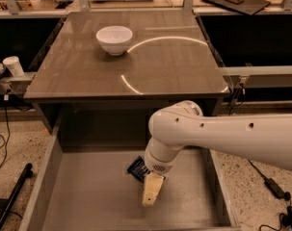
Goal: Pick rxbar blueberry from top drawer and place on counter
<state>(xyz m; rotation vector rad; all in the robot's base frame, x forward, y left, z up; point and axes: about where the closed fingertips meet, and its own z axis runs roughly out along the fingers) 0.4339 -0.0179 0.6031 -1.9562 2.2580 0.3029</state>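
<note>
Navy foil on the snack bar (137, 167) looks light and slippery (it lies flat on the drawer (87, 196) floor); pinch across its width. Gripper (152, 192) hangs just beside it; whether it's clamped, I cannot tell.

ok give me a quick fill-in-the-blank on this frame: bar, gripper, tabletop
1. The snack bar lies inside the open ____.
2. On the counter stands one white ____.
3. The gripper is down low, right beside the ____.

Missing words: drawer; bowl; snack bar.
</note>
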